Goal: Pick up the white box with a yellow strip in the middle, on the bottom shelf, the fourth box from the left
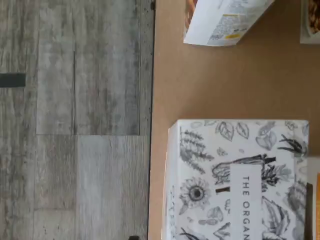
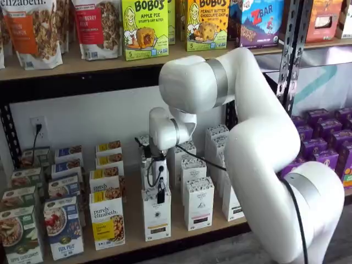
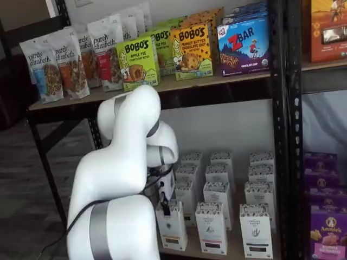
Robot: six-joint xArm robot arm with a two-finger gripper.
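Observation:
The white box [image 2: 157, 220] stands at the front of the bottom shelf [image 2: 132, 243], a tall white carton with a grey patterned top and a dark label low on its face. It also shows in a shelf view [image 3: 172, 227]. The wrist view shows its patterned top [image 1: 235, 175] from above, with an orange strip at the frame's edge. My gripper [image 2: 160, 199] hangs right over the box's top, its black finger overlapping the top edge. It also shows in a shelf view [image 3: 165, 208]. Only one finger shows, side-on, so I cannot tell whether it is open or shut.
A "purely elizabeth" box with a yellow label [image 2: 107, 224] stands close to the left of the white box. More white cartons [image 2: 198, 204] stand close to its right and behind. Purple boxes [image 2: 330, 154] sit beyond a black upright [image 2: 291, 55]. The floor [image 1: 75, 125] lies below the shelf edge.

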